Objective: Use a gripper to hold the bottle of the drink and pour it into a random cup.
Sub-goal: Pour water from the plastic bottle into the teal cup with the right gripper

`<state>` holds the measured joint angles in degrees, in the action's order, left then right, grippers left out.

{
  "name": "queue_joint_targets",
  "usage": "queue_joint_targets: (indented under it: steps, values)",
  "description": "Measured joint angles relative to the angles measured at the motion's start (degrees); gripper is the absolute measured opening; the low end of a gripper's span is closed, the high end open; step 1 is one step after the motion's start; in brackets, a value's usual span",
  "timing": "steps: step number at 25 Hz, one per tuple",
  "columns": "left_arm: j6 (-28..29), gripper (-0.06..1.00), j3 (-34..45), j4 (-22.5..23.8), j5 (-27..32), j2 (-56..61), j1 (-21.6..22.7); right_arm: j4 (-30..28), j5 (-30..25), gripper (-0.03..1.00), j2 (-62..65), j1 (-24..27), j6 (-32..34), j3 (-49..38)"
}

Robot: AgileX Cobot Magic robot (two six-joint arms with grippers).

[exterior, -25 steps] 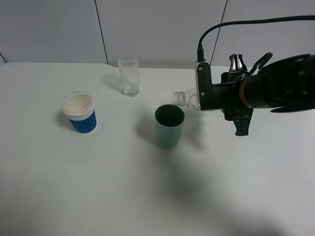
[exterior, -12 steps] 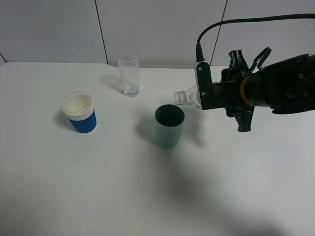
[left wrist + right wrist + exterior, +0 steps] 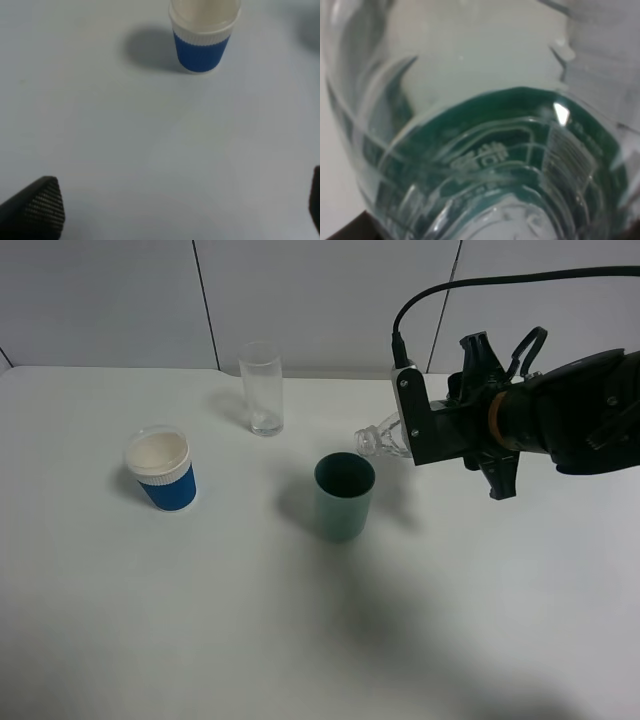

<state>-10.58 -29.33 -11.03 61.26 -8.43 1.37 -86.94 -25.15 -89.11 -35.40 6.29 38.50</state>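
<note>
My right gripper (image 3: 412,438) is shut on the bottle of the drink (image 3: 378,438), which lies tipped on its side in the air. Only its clear neck and open mouth show past the black arm, pointing left and hanging just above and behind the right rim of the teal-green cup (image 3: 343,498). The right wrist view is filled by the clear bottle (image 3: 485,125) and its dark green label (image 3: 490,155). Whether liquid runs out I cannot tell. My left gripper (image 3: 175,210) is open, over the bare table, and does not show in the exterior high view.
A blue ribbed paper cup (image 3: 162,472) with a white rim stands at the left, also ahead of the left gripper as the blue cup (image 3: 202,37). A tall clear glass (image 3: 262,388) stands at the back. The table's far edge meets a grey wall.
The right wrist has rolled and risen slightly, bringing the bottle's mouth a little down and to the right. The cups and glass have not moved.
</note>
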Motion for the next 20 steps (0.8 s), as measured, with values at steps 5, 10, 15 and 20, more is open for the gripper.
queue_joint_targets:
  steps: [5,10,15,20]
  values:
    - [0.0,0.99,0.0,0.0,0.0,0.0,0.0,-1.9,-0.1,0.54,0.0,0.0,0.0,0.0]
    - [0.0,0.99,0.0,0.0,0.0,0.0,0.0,-3.4,-1.4,0.54,0.0,0.0,0.0,0.0]
    - [0.0,0.99,0.0,0.0,0.0,0.0,0.0,-4.2,-1.5,0.54,0.0,0.0,0.0,0.0]
    - [0.0,0.99,0.0,0.0,0.0,0.0,0.0,-4.2,-2.0,0.54,0.0,0.0,0.0,0.0]
